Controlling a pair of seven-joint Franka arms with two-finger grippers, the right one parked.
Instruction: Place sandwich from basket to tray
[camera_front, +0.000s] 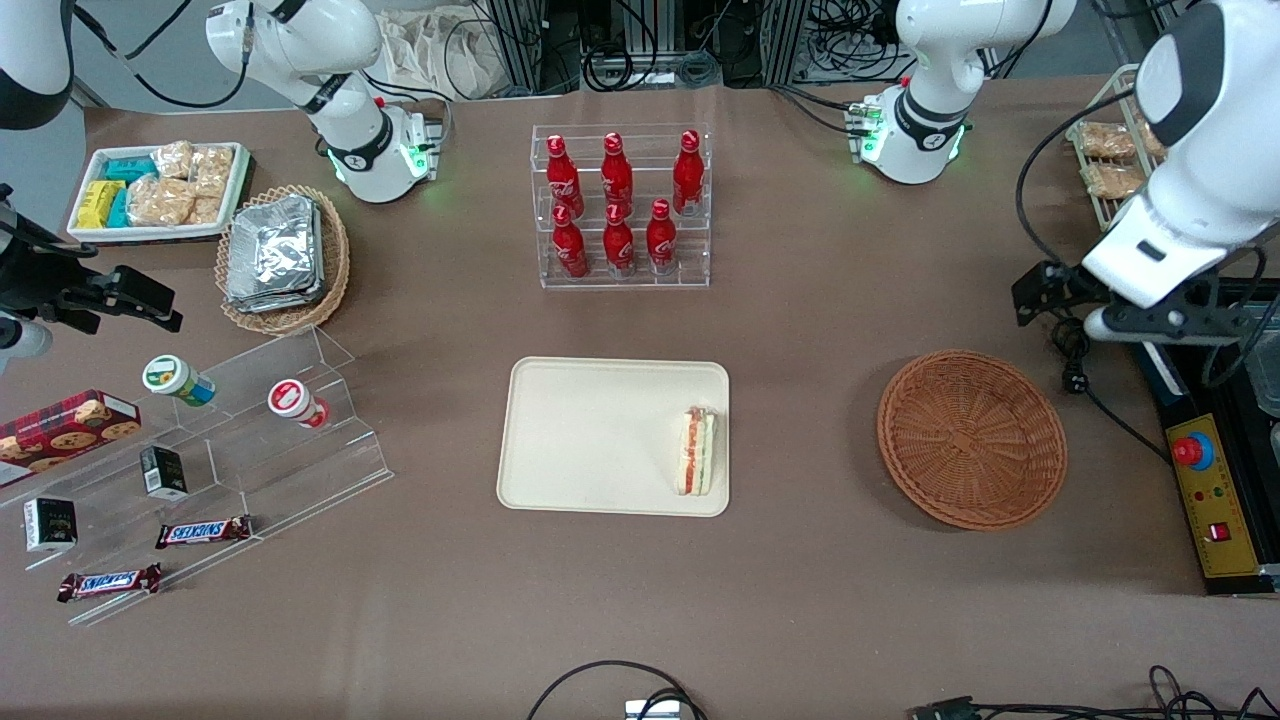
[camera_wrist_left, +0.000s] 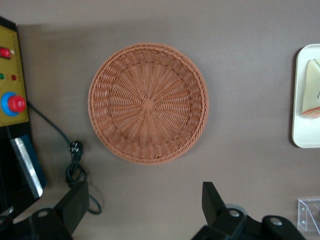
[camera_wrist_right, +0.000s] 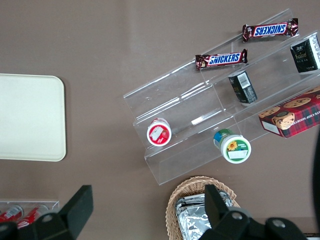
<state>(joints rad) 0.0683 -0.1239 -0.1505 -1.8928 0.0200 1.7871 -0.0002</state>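
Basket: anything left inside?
Nothing: the basket shows only bare weave, nothing covered. The sandwich lies on the tray. The gripper hangs open above the basket.

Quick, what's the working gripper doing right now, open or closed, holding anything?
Left gripper: open and empty, hovering above the basket, which is also empty. The sandwich already lies on the tray.

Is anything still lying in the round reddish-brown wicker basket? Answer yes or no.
No: the round reddish-brown wicker basket shows only bare weave beneath the open hand, and the triangular sandwich lies on the cream rectangular tray.
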